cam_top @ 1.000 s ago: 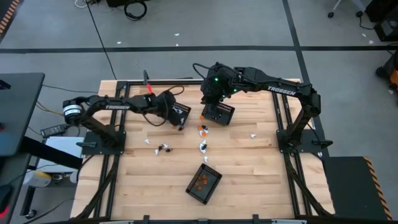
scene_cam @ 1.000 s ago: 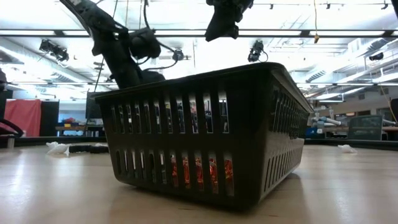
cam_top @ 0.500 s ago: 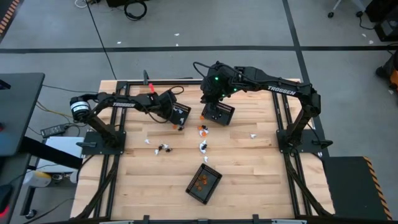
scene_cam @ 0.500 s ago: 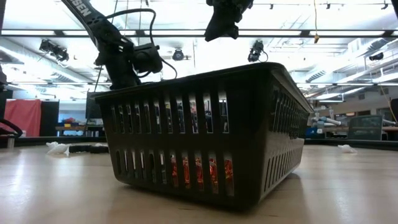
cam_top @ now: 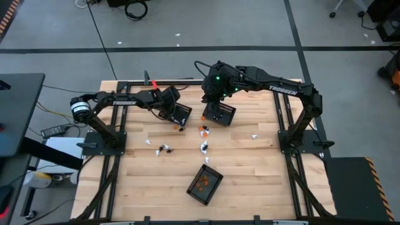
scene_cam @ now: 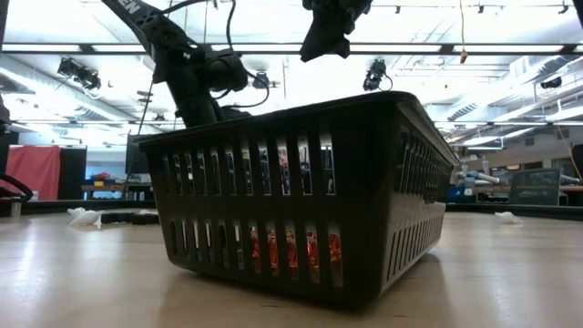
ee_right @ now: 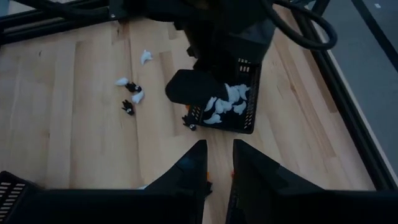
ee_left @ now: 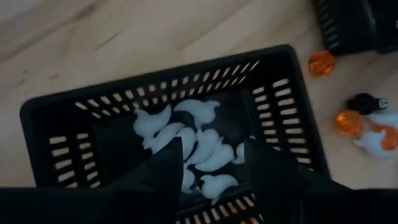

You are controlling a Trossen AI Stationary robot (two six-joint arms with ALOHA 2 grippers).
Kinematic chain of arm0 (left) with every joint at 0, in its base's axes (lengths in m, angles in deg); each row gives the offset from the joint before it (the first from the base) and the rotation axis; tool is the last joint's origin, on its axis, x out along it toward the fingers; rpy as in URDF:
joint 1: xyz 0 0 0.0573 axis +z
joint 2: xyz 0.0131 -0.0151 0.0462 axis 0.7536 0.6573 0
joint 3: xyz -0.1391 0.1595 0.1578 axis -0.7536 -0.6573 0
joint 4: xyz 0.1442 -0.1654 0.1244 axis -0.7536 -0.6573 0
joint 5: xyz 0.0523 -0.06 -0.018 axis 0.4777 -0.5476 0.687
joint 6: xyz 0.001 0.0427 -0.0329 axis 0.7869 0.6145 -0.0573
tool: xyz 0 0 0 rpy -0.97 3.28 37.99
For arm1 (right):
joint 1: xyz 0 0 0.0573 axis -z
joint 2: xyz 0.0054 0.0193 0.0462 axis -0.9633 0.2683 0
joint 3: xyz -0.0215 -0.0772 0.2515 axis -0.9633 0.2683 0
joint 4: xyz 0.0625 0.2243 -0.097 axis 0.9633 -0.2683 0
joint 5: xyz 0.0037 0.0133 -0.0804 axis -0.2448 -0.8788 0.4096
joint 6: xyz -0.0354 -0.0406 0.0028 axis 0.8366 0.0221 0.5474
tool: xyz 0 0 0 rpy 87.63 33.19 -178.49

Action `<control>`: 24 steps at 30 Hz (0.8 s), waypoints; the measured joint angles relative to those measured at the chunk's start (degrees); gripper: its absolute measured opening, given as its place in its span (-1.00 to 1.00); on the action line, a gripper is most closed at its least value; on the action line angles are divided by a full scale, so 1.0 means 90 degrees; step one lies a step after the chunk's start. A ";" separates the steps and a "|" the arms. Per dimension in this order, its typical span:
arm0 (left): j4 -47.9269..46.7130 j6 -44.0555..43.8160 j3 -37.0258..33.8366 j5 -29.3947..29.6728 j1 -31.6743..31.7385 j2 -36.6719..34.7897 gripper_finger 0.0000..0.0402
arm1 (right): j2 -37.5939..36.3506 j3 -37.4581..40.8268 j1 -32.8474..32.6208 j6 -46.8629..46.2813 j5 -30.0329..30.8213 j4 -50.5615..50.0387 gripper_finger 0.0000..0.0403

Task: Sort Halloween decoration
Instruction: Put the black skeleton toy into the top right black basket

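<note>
Overhead, left gripper (ee_left: 210,163) spread above ghost basket (ee_left: 292,118)

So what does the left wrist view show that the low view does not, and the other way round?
Only the left wrist view shows white ghost trinkets lying in a black basket, with the left gripper open above them. Only the low view shows orange trinkets through the slots of the nearest basket. Both show bare wooden table.

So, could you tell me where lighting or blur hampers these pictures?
Low view: bright ceiling lights backlight the near basket, leaving it a dark silhouette. Left wrist view: soft and blurred, with the white trinkets lacking crisp edges. High view: evenly lit, no glare.
</note>
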 joint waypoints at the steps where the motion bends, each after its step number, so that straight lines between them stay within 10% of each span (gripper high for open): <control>1: -0.0080 0.0020 0.0054 0.0002 -0.0023 0.0000 -0.12 | 0.0000 0.0000 0.0019 0.0000 0.0000 -0.0003 -0.59; 24: -0.2048 0.0423 0.0158 0.0354 -0.2469 -0.1458 -0.15 | 0.0000 0.0000 0.0102 0.0126 -0.0005 -0.0042 -0.59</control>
